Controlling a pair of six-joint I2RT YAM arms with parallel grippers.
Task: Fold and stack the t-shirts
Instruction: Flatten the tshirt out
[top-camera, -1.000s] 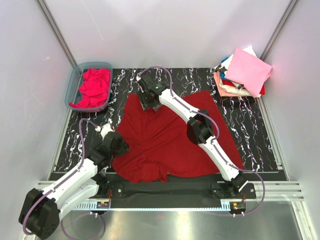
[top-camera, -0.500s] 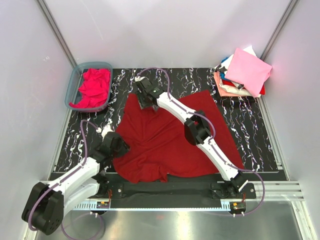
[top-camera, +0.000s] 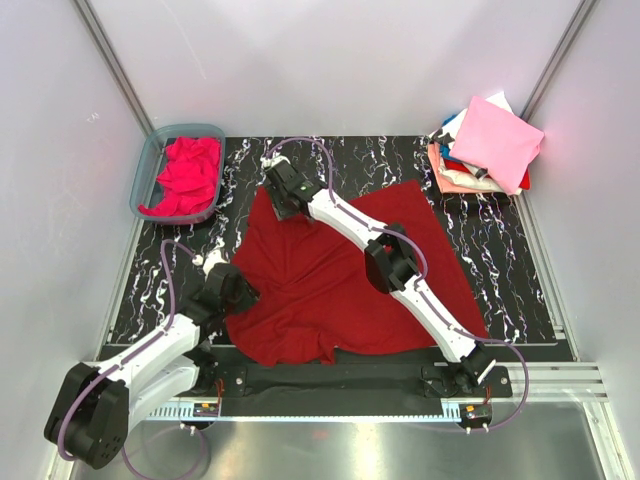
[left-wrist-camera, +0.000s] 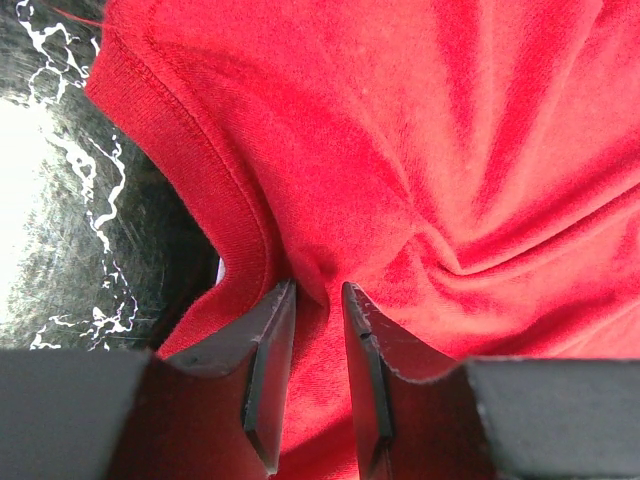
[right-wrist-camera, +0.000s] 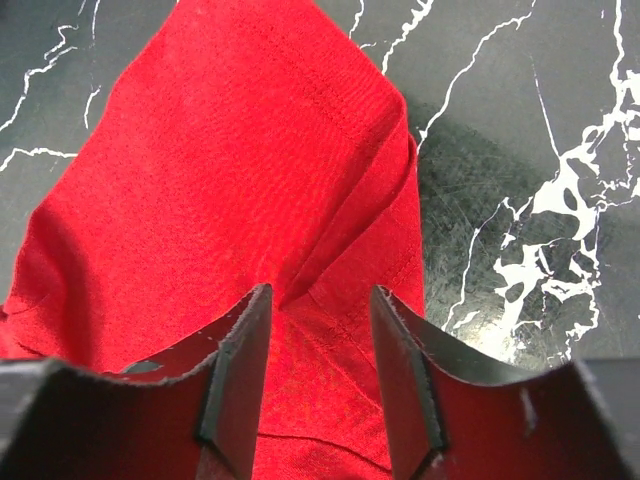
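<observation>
1. Nearest, at the near-left: left end effector (left-wrist-camera: 318, 292) set low on the edge of the dark red t-shirt (top-camera: 330, 270). Jaws narrowed on a raised ridge of cloth, with creases running in toward the gap. Judged a pinch on the shirt, not a hover.
2. Just beside that pinch: a curved ribbed band (left-wrist-camera: 190, 170) with a white scrap peeking from under it. Probably the neckline, though not certain. A sensible place to hold, since it anchors one end for a fold.
3. Mid-bench: the same shirt spread mostly flat on the dark marbled bench (top-camera: 480, 240), rumpled toward its centre. Long axis judged to run left to right, neck end pointing left and hem right.
4. Farther back: right end effector (right-wrist-camera: 320, 295) stretched across the shirt to its far-left corner. Jaws well apart, straddling a crease beside a stitched hem and clamping nothing. Likely lined up to take a sleeve.
5. Far left: translucent tub (top-camera: 140, 185) holding a bunched magenta t-shirt (top-camera: 185, 175), not yet folded.
6. Far right corner: stack of folded t-shirts (top-camera: 470, 175), a pale pink square (top-camera: 497, 140) askew on top. Judged the red shirt's destination.
</observation>
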